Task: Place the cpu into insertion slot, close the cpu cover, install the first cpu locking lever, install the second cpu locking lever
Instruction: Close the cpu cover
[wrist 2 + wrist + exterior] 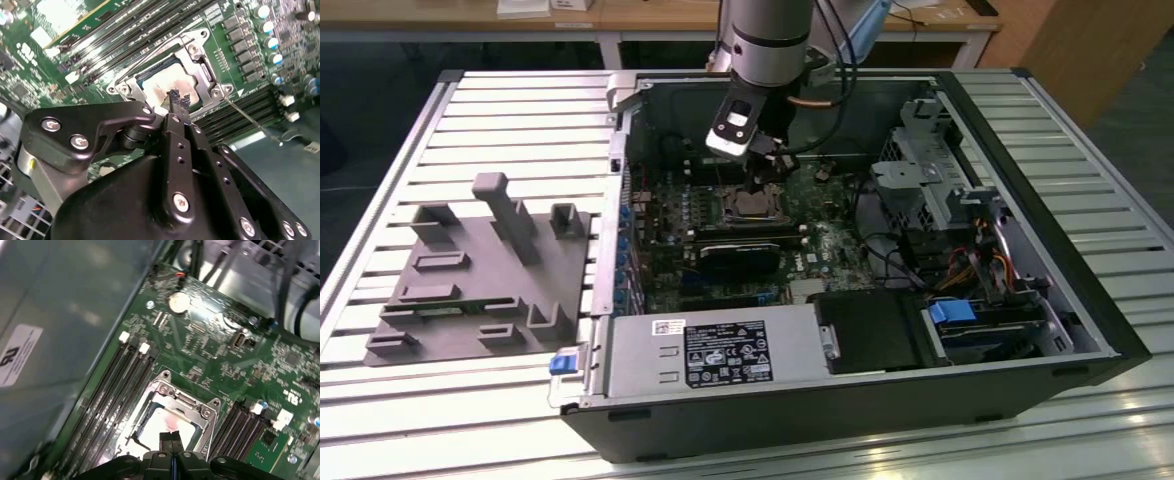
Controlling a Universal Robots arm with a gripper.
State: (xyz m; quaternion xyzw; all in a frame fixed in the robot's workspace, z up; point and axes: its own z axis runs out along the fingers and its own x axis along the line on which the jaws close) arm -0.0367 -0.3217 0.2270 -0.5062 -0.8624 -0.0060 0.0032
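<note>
The second wrist view shows the gripper [177, 100] with its fingers pressed together and holding nothing, their tips at one edge of the cpu [167, 82]. I cannot tell whether they touch it or hang just above. The cpu lies flat in the slot [142, 417], and the cover [202, 60] looks to be down around it, its window framing the pale top. In the exterior view the gripper [770, 170] hangs inside the case [854, 425], over the cpu at the far side of the board. A thin lever [252, 121] runs out from a corner of the cover across the memory slots [260, 102] and looks unlatched.

The work, as I judge it, is at seating the cover or the first lever. To do it well, the closed tips should bear on metal frame or lever wire, not on the cpu's top, and press straight and lightly. The wire is thin and springy and could slip off such narrow tips, so a push close to its bend, kept low, seems safest. Sideways drag could scrape the board.
</note>
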